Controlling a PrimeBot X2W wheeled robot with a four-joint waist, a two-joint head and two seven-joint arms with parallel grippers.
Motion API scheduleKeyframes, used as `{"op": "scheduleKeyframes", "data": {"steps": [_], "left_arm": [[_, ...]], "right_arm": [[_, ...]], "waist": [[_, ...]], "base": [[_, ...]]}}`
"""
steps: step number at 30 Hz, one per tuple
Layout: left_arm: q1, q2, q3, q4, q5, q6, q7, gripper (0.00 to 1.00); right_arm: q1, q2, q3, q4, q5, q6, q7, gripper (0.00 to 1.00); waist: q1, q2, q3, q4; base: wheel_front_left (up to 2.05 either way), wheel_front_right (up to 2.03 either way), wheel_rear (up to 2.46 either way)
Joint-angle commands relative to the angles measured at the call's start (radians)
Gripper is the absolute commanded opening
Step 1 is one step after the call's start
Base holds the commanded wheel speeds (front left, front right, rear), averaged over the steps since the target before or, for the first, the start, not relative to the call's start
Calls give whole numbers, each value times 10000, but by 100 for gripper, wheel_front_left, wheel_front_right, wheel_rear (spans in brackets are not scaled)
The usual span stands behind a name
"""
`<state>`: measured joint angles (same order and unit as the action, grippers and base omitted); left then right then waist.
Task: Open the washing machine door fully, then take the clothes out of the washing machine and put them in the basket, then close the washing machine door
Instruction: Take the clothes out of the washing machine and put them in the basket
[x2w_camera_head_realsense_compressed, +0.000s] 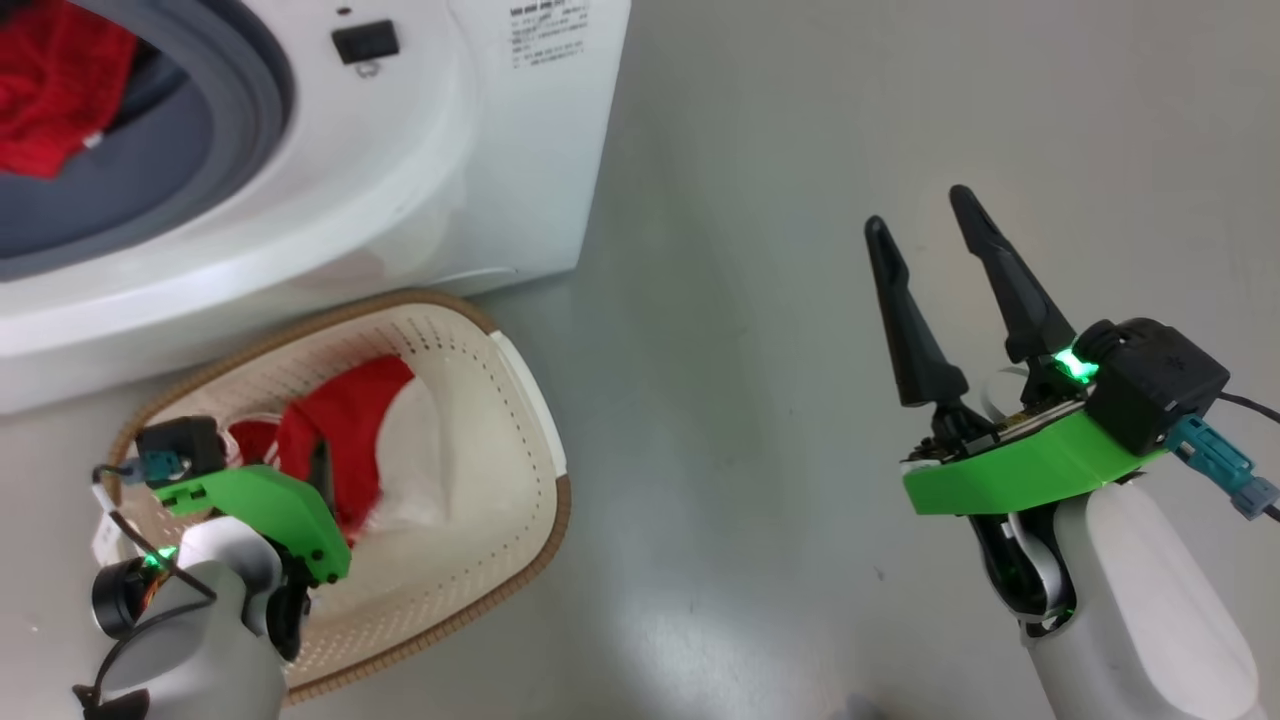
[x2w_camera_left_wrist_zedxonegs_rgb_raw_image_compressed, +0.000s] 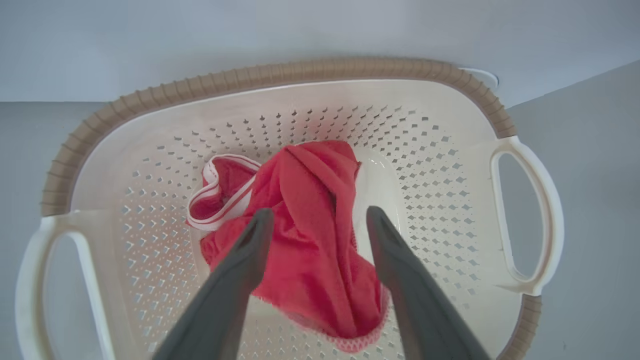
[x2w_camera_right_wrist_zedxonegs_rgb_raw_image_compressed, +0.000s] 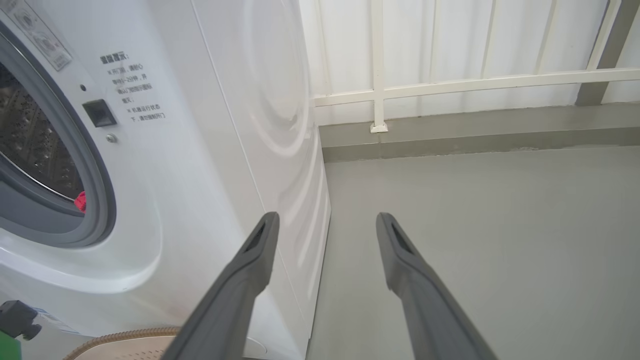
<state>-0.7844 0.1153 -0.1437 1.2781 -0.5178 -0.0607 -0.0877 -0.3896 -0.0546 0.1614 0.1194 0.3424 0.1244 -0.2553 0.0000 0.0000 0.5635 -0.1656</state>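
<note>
Held dark-fingered left gripper (x2w_camera_left_wrist_zedxonegs_rgb_raw_image_compressed: 320, 217) open above red white-trimmed clothes (x2w_camera_left_wrist_zedxonegs_rgb_raw_image_compressed: 310, 200) in cream perforated plastic basket (x2w_camera_left_wrist_zedxonegs_rgb_raw_image_compressed: 430, 150), right gripper (x2w_camera_head_realsense_compressed: 918, 207) open, farther off.

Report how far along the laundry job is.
Done: the washing machine stands with its mouth uncovered, and one red garment lies in the basket. In hand: the left claw hangs open over that garment, gripping nothing; the right claw is open above the floor. Left: more red clothes lie in the drum, and the door has yet to be closed.
</note>
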Motion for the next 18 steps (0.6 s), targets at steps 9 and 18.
{"op": "scheduleKeyframes", "data": {"steps": [9,18], "left_arm": [[637,255,-17,-33,117,-173,-1263,100],[1573,401,-30,-1374,337,-330,-1732,100]], "right_arm": [[734,43,-108,186,-310,63,-65,100],[1400,43,-376,276,-622,63,-65,100]], "waist": [[0,0,-1534,392],[0,0,-3013,691]], "base": [[0,0,0],[0,0,0]]}}
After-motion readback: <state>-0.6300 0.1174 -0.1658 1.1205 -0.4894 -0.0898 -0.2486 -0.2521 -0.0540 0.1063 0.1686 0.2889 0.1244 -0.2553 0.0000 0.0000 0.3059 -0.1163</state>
